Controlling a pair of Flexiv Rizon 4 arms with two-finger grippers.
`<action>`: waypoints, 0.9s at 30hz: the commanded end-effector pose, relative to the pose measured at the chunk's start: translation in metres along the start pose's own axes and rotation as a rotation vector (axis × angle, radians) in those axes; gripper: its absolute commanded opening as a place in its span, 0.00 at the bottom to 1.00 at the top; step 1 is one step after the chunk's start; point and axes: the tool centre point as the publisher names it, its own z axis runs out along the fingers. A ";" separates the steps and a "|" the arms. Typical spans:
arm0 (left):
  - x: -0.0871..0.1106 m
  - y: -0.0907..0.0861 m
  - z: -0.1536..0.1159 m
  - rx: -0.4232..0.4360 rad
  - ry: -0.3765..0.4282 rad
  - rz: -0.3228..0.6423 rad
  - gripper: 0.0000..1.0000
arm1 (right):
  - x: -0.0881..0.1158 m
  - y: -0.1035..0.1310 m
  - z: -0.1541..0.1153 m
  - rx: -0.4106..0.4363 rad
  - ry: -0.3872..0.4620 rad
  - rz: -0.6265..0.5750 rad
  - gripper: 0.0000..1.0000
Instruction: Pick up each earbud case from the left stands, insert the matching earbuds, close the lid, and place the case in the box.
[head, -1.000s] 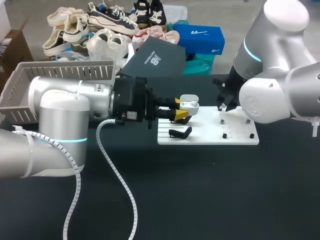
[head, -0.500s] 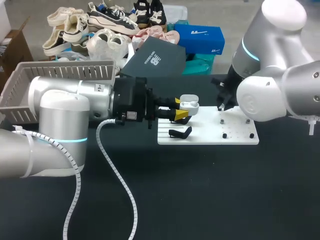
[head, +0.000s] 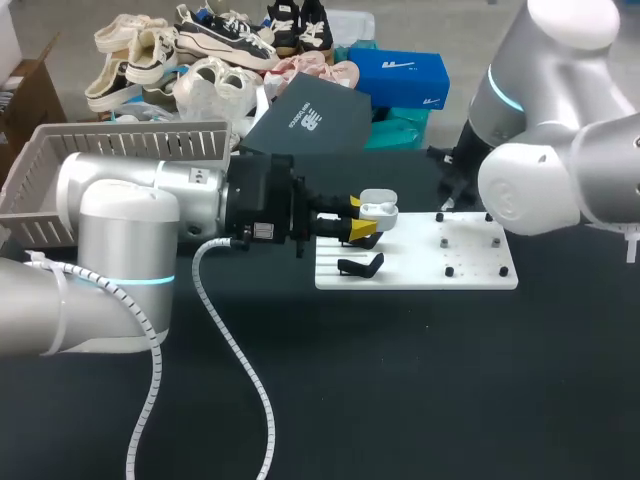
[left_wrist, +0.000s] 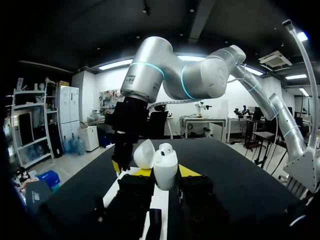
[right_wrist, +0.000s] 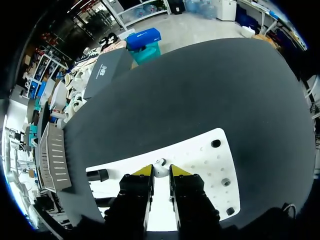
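One open case (left_wrist: 165, 161) clamped in my left gripper (left_wrist: 165, 172), arm stretched level over the board (head: 420, 273); my right gripper (right_wrist: 161, 171), pointing down, pinches one earbud (right_wrist: 160, 166).

We record a black table (head: 400, 380) carrying a white board (head: 470, 272), which lies flat toward the far side, right of centre. A grey slatted basket (head: 130, 140) stands well to the left of the board, at the table's left edge. A dark grey box (head: 310, 120) sits beyond the board at the far edge, tilted. We cannot tell whether it rests wholly on the table.
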 end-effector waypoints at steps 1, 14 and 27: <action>0.000 -0.001 0.000 -0.004 -0.002 0.001 0.00 | 0.012 -0.007 -0.026 -0.005 -0.055 0.006 0.00; 0.000 -0.001 0.000 -0.004 -0.002 0.001 0.00 | 0.030 -0.006 -0.122 0.011 -0.207 0.013 0.00; 0.000 -0.001 0.000 -0.004 -0.002 0.001 0.00 | 0.076 0.029 -0.197 0.036 -0.225 -0.065 0.00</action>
